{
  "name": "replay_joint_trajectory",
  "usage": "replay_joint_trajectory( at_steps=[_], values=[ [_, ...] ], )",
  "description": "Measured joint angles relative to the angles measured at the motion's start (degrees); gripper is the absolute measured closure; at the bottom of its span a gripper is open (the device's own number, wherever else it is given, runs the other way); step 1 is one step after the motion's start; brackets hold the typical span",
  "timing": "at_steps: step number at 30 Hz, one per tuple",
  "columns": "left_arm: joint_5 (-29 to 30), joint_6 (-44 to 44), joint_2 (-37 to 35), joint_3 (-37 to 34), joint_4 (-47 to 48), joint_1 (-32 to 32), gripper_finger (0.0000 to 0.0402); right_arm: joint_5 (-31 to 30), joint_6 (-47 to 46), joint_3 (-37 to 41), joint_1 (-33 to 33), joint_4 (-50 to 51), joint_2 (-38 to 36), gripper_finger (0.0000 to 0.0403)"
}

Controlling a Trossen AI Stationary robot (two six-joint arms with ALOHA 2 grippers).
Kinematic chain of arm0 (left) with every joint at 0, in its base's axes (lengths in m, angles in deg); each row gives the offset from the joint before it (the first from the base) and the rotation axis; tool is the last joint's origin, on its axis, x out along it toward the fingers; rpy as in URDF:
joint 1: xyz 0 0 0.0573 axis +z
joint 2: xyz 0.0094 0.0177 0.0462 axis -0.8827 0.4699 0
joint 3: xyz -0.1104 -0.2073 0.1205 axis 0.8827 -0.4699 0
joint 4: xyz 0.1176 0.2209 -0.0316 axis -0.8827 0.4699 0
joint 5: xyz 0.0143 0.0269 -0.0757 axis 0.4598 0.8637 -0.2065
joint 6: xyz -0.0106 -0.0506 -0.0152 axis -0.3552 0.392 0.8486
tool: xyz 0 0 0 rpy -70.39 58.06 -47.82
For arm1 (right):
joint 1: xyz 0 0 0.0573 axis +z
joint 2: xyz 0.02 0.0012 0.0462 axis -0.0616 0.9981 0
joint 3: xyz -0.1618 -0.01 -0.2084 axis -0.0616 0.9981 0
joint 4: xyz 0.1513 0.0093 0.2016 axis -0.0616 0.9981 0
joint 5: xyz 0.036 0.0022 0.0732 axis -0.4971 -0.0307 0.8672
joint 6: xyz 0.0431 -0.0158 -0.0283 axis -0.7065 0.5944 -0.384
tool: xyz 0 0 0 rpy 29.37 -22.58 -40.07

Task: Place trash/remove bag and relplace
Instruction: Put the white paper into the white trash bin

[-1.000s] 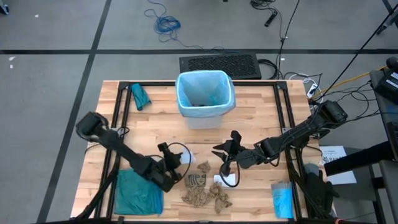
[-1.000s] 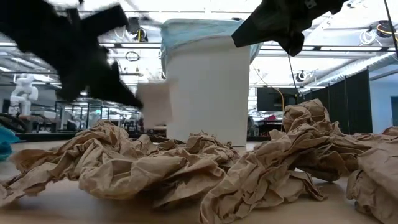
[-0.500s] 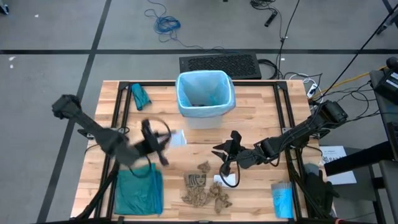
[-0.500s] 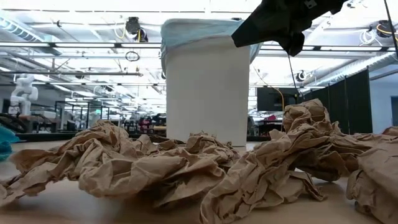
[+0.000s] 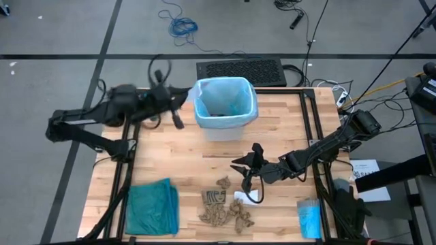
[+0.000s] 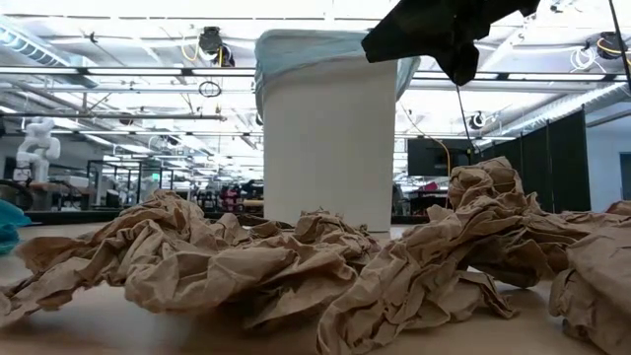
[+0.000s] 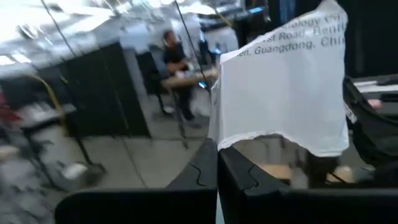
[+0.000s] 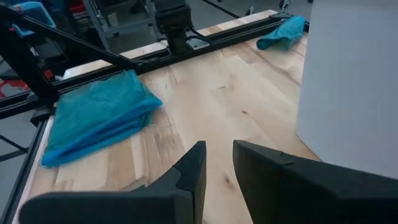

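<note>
The white bin [image 5: 225, 121] wears the pale blue bag [image 5: 225, 95] over its rim and stands at the table's far middle; in the low view the bin [image 6: 330, 128] rises behind the scraps. Brown crumpled paper scraps [image 5: 223, 207] [image 6: 246, 261] lie heaped near the table's near edge. My left gripper [image 5: 176, 112] [image 7: 217, 171] hovers just left of the bin, shut on the whitish wrapper [image 7: 280, 93]. My right gripper [image 5: 240, 165] [image 8: 217, 168] hangs open above the table between bin and scraps. I cannot make out the bottle. My left gripper pinches the whitish wrapper between its two shut fingers at the wrapper's lower edge [image 7: 221, 142]. The printed sheet stands out beyond the fingertips, lifted clear of the table.
A darker teal bag [image 5: 151, 207] [image 8: 99, 118] lies flat at the near left. A small teal crumple [image 5: 153, 105] [image 8: 283, 31] sits at the far left, a folded blue packet [image 5: 310, 218] at the near right. A small white item [image 5: 248, 197] lies beside the scraps. Black rails [image 5: 129, 136] frame the table.
My left arm has swung from beside the scraps near the near edge, up and toward the far left, carrying the wrapper clear of the table to the bin's left side.
</note>
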Motion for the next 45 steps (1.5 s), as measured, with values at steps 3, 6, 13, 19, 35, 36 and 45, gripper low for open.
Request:
replay_joint_trajectory(
  at_steps=[3,6,13,19,35,36,45],
  values=[
    [-7.7,5.5,3.1,0.2,1.8,5.5,0.0401,0.0,0.0,0.0,0.0,-0.2,0.0,0.033],
    [-15.2,9.8,6.5,0.1,2.9,9.7,0.0401,0.0,0.0,0.0,0.2,-0.5,0.0,0.033],
    [-15.1,11.4,9.8,0.1,2.2,14.1,0.04,0.0,0.0,0.0,1.3,-0.5,0.0,0.033],
    [-14.9,12.8,9.8,0.1,3.2,14.9,0.0363,0.0,0.2,0.0,1.9,-0.5,0.0,0.033],
    [-20.1,13.3,9.7,0.1,8.5,13.8,0.0306,0.0,-0.7,0.0,2.0,-0.5,0.0,0.033],
    [-21.4,13.5,9.7,0.1,10.4,13.2,0.0306,0.0,-0.7,0.0,2.2,-0.5,0.0,0.033],
    [-23.2,13.9,9.7,0.1,26.0,0.3,0.0306,5.2,-9.3,0.0,4.7,10.0,0.0,0.033]
  ],
)
